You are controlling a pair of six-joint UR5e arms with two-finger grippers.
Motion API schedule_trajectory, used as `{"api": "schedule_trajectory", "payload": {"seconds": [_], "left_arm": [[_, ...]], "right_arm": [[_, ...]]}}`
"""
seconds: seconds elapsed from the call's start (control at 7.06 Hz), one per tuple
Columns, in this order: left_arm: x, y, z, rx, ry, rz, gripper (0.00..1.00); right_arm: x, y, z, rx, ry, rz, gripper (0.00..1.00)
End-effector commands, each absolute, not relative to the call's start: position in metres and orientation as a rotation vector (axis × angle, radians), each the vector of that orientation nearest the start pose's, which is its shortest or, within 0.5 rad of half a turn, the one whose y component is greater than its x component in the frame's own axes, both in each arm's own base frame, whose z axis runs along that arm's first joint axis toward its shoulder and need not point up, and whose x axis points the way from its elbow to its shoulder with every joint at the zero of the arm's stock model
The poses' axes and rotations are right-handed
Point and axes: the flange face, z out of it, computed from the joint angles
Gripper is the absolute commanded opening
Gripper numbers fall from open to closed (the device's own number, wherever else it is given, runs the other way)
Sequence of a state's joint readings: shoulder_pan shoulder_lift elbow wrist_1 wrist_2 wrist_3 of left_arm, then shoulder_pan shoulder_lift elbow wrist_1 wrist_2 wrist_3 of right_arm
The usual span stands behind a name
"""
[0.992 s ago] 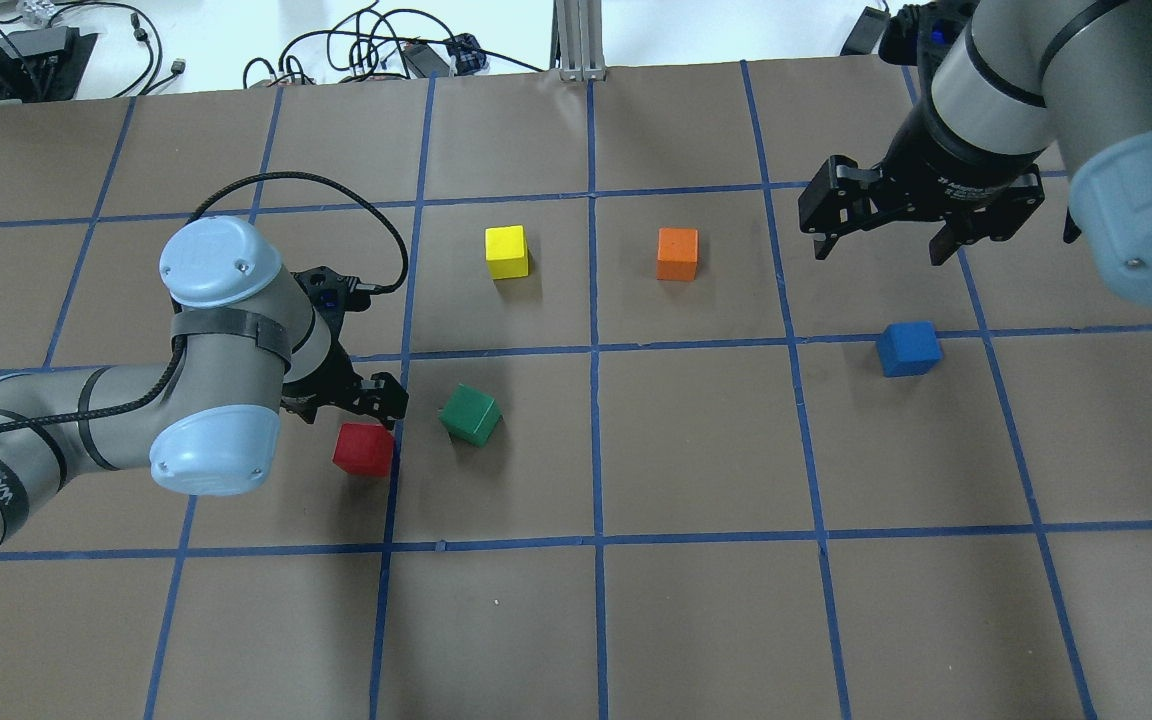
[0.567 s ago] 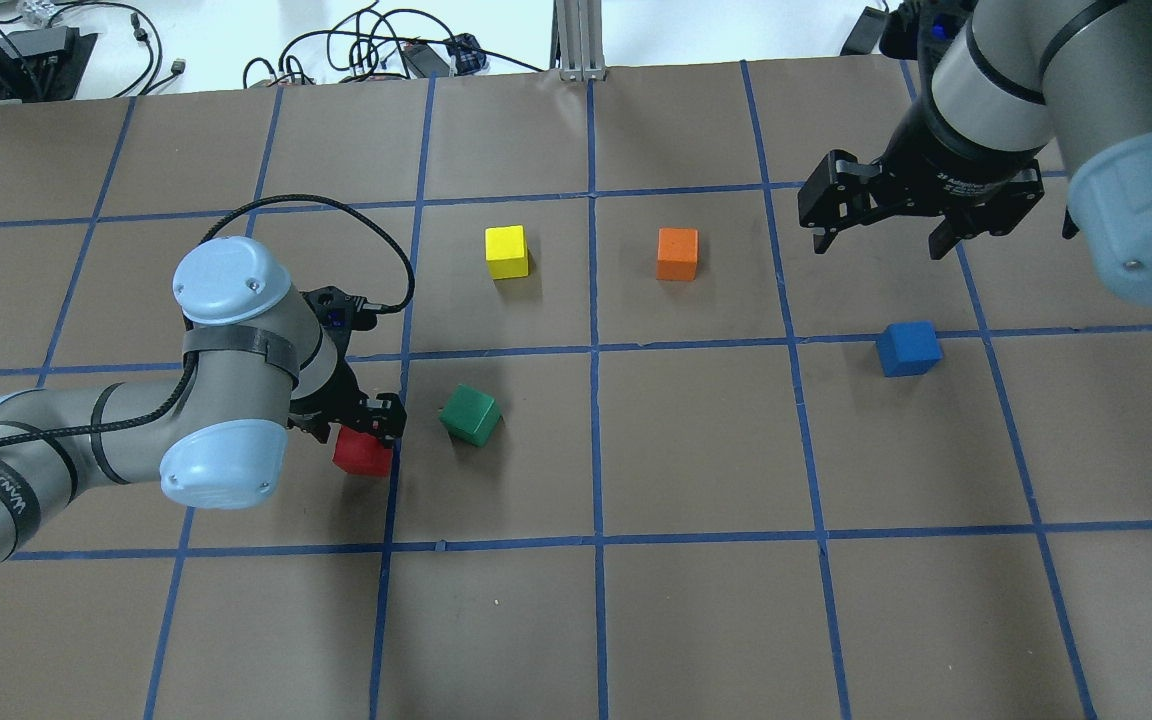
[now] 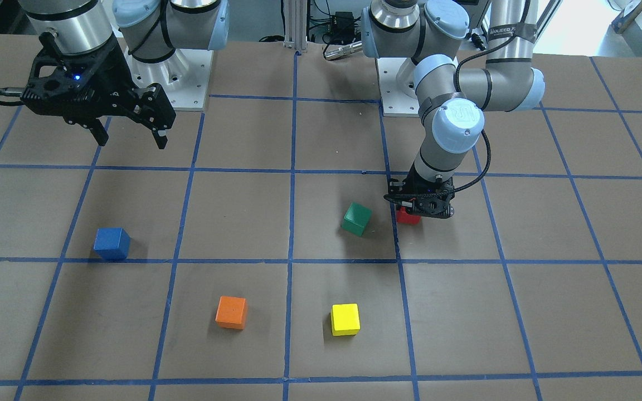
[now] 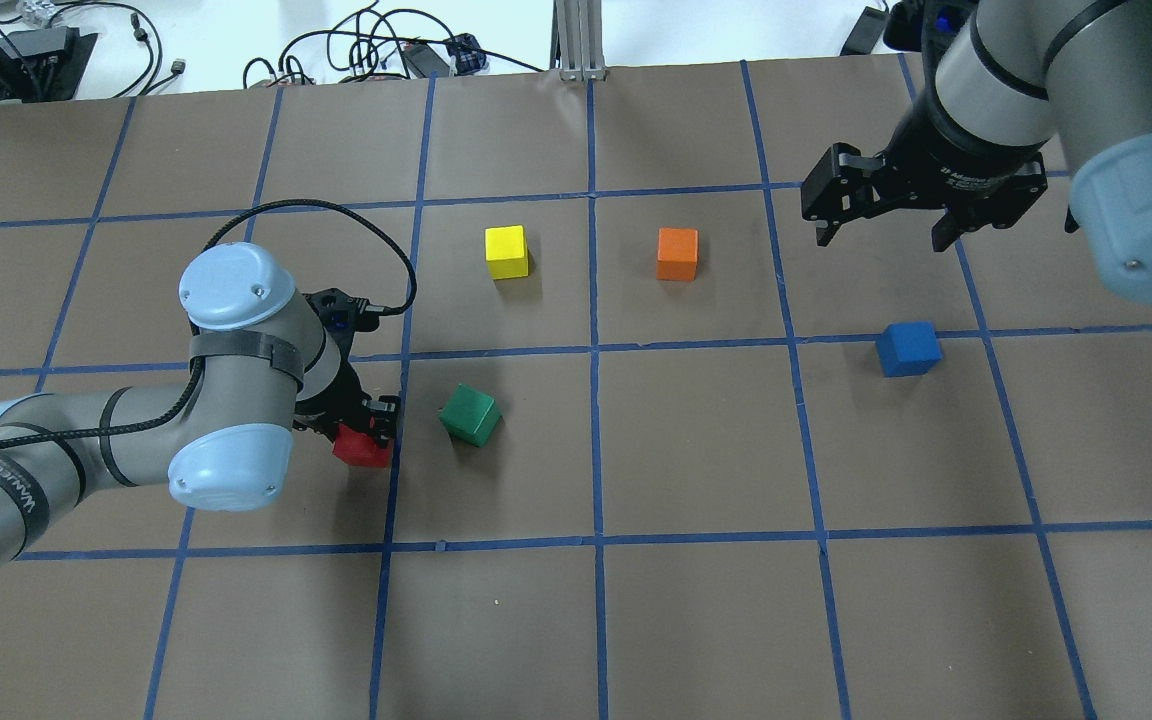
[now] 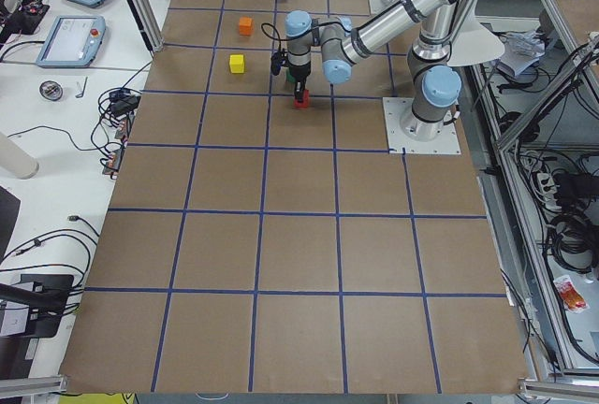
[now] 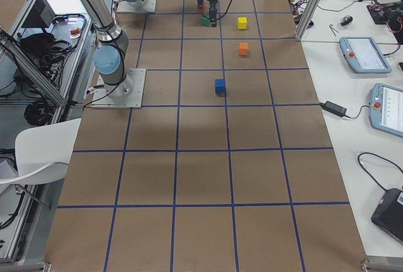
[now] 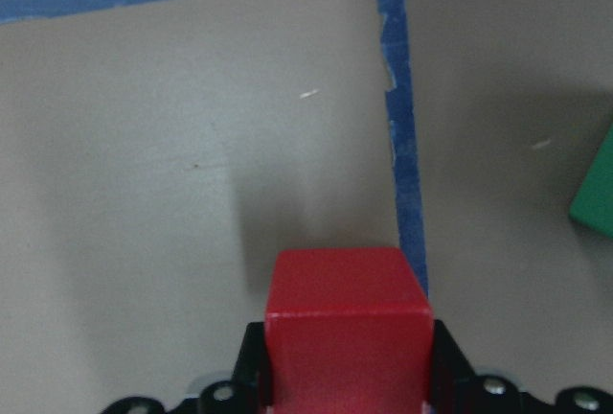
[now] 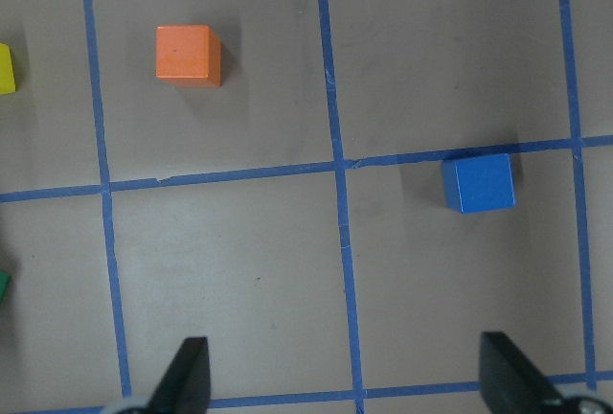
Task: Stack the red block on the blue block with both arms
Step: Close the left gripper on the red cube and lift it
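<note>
The red block (image 4: 360, 452) rests on the brown table at the left, and it also shows in the front view (image 3: 408, 218). My left gripper (image 4: 364, 430) is lowered over it. In the left wrist view its fingers (image 7: 446, 376) press both sides of the red block (image 7: 345, 313). The blue block (image 4: 908, 348) sits alone at the right, and it also shows in the front view (image 3: 112, 243). My right gripper (image 4: 880, 240) hangs open and empty above the table, beyond the blue block (image 8: 478, 183).
A green cube (image 4: 470, 415) lies tilted just right of the red block. A yellow cube (image 4: 506, 251) and an orange cube (image 4: 677, 253) sit farther back in the middle. Blue tape lines grid the table.
My left gripper has come down over the red block, and its fingers now sit against the block's sides. My right gripper has drifted slightly away from the blue block and stays open.
</note>
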State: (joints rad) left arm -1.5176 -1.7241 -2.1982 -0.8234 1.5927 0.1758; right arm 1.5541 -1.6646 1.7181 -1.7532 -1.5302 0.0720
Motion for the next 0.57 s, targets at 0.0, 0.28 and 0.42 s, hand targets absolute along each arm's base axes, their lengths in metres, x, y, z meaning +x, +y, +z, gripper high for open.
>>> {"api": "schedule_trajectory", "payload": {"seconds": [0.0,0.28,0.42], "left_arm": [[-0.112,-0.462,0.242,0.199,3.117,-0.019,0.19],[-0.140,-0.498,0.293,0.137,3.179,0.010,0.17],[-0.170,-0.515,0.314,0.089,3.185,-0.031,0.16]], "right_arm": [[0.129,-0.465,0.479,0.133,3.089,-0.200,1.00],[0.129,-0.467,0.480,0.136,3.088,-0.210,1.00],[0.129,-0.467,0.480,0.133,3.088,-0.210,1.00]]}}
